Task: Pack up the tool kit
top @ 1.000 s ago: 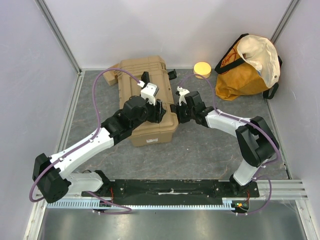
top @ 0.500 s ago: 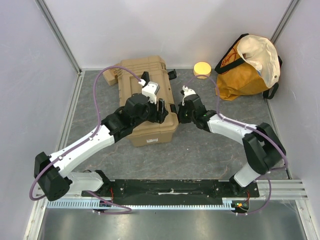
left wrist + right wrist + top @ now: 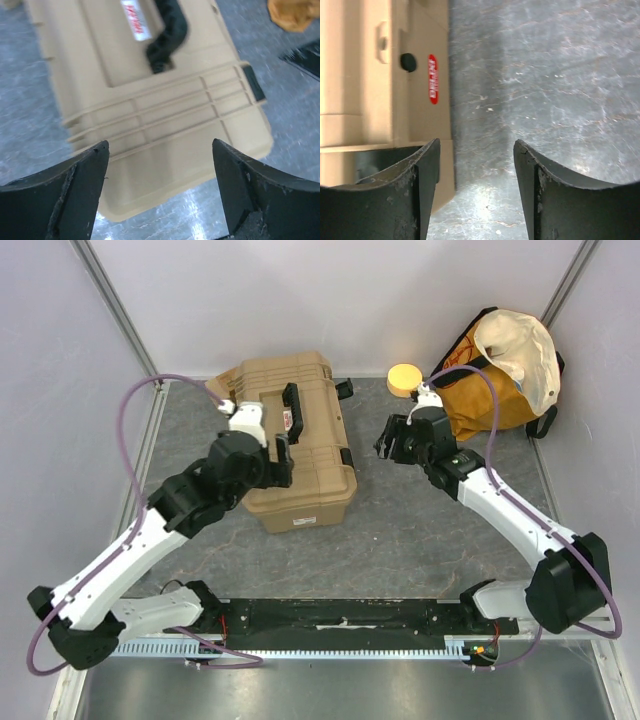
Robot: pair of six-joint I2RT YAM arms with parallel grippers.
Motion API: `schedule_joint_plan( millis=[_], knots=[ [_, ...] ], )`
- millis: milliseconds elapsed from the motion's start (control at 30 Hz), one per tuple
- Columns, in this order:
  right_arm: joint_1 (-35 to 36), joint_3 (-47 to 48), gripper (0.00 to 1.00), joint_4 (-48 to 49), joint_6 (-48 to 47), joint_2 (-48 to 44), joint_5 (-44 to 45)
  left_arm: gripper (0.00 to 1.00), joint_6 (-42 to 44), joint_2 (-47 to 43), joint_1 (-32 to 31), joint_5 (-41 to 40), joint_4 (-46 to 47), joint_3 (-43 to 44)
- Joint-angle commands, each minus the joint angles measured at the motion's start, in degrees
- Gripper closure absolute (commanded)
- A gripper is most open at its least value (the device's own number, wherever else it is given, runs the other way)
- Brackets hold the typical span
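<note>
The tool kit (image 3: 305,445) is a tan hard case lying shut on the grey table, with its black handle (image 3: 293,405) and red-white label (image 3: 285,423) on top. My left gripper (image 3: 284,458) hovers over the case's left side, open and holding nothing. In the left wrist view the tool kit (image 3: 150,100) fills the frame beyond that open left gripper (image 3: 160,145). My right gripper (image 3: 392,440) stands open to the right of the case, apart from it. In the right wrist view the right gripper (image 3: 476,142) is over bare table, with the tool kit (image 3: 365,75) at the left.
An orange-yellow cloth bag (image 3: 495,380) slumps in the back right corner. A yellow round disc (image 3: 404,378) lies just left of it. A small tan block (image 3: 222,390) sits behind the case's left end. Walls close in the left, back and right sides.
Both arms have drawn back from the case: the left one to the left, the right one toward the bag. Both grippers have opened. The handle now shows.
</note>
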Motion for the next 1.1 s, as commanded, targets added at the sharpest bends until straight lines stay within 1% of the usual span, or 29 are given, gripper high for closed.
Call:
schedule_joint_plan(
  millis=[0, 67, 200, 300, 400, 433, 467, 533, 700, 733, 867, 1067],
  knots=[
    [0.3, 4.5, 0.29, 2.3, 0.1, -1.5, -6.8, 0.1, -3.4, -3.5, 6.1, -5.6, -3.6, 0.6],
    [0.2, 5.1, 0.22, 4.3, 0.4, -1.3, -10.5, 0.1, -3.5, -3.7, 11.0, 0.0, -4.0, -0.3],
    [0.3, 6.4, 0.15, 7.8, 0.9, 0.4, -15.2, 0.1, -3.5, -2.6, 19.6, 7.8, -3.7, -1.7],
    [0.3, 7.2, 0.15, 12.0, 1.5, 2.7, -21.9, 0.1, -4.8, -1.3, 25.0, 14.6, -1.9, -2.6],
    [0.4, 8.5, 0.17, 14.3, 3.0, 6.7, -26.7, 0.12, -6.8, -0.1, 30.3, 22.5, 1.3, -3.4],
    [0.3, 9.0, 0.18, 14.3, 3.4, 8.0, -28.2, 0.12, -7.4, 0.2, 31.0, 25.0, 3.1, -4.0],
    [0.5, 9.2, 0.19, 16.5, 3.6, 9.1, -29.8, 0.12, -7.9, 0.4, 31.5, 26.9, 4.3, -4.5],
    [0.9, 9.0, 0.21, 18.0, 4.1, 10.7, -31.7, 0.13, -8.5, 1.3, 32.0, 29.4, 5.8, -5.1],
    [3.1, 9.3, 0.25, 17.3, 1.1, 12.9, -33.7, 0.14, -7.9, 2.2, 32.6, 31.8, 6.5, -6.1],
    [3.7, 9.2, 0.25, 17.0, 0.5, 12.9, -33.7, 0.18, -7.6, 2.1, 32.6, 32.5, 6.5, -6.3],
    [5.5, 8.5, 0.28, 15.4, -1.2, 13.0, -34.7, 0.26, -6.5, 1.9, 32.6, 35.0, 6.3, -7.7],
    [8.4, 3.9, 0.31, 15.0, 0.2, 10.1, -35.3, 0.35, -5.1, 0.5, 32.6, 39.5, 4.8, -10.9]
  ],
)
